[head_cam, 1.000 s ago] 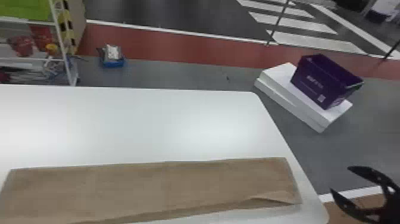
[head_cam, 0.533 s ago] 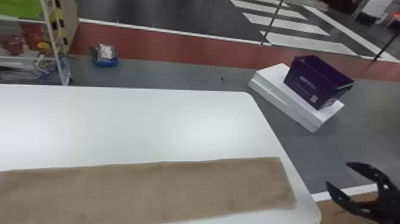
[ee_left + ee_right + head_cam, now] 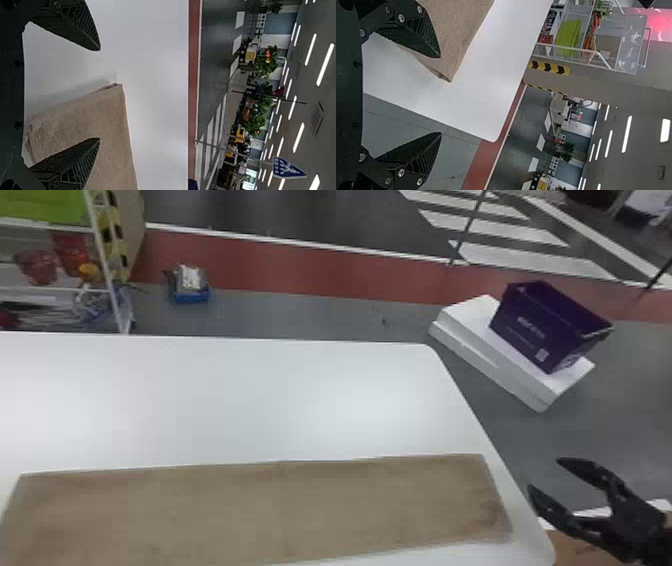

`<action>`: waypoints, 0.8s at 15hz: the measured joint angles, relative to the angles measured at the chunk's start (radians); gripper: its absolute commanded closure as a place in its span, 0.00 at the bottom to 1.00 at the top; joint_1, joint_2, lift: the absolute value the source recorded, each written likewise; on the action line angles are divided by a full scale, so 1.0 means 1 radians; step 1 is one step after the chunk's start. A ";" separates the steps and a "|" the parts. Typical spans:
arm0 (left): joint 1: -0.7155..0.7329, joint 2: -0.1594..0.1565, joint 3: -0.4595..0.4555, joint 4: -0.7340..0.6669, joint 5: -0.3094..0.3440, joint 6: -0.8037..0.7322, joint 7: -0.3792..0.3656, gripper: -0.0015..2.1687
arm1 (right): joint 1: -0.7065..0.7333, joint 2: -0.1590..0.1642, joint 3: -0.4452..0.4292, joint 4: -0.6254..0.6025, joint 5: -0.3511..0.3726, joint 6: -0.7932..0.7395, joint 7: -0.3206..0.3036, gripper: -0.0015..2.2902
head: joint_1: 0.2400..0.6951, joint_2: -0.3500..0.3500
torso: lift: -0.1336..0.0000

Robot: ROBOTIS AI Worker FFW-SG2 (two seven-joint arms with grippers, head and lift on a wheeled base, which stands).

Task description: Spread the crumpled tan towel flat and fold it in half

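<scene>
"Where does the tan towel lie?" asks the first speaker.

"It lies on the white bench," answers the second. "In the head view it is a long, narrow, quite flat band, and its far long edge runs nearly straight. In the left wrist view, layers can be seen at its short end."

"And the right pincer?"

"This one is released; its two fingers stand well apart. It is past the right short end of the towel, beyond the bench's edge, and there is a gap between it and the cloth. In the right wrist view, one finger of the right pincer passes in front of the towel, and the other in front of the floor."

"How is the left pincer?"

"Released also, with its fingers wide apart. In its wrist view the towel's corner appears between the fingertips, and one finger overlaps the cloth. If they touch, one cannot tell."

"What is around the towel, farther away?"

"Across the bench from it, to the right, a purple crate sits on a white slab. Across to the left is a rack."
</scene>
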 measured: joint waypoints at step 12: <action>0.081 0.000 -0.188 -0.092 0.011 0.023 0.122 0.12 | -0.079 0.161 0.101 -0.200 0.120 0.352 -0.042 0.09 | 1.00 0.15 | 0.07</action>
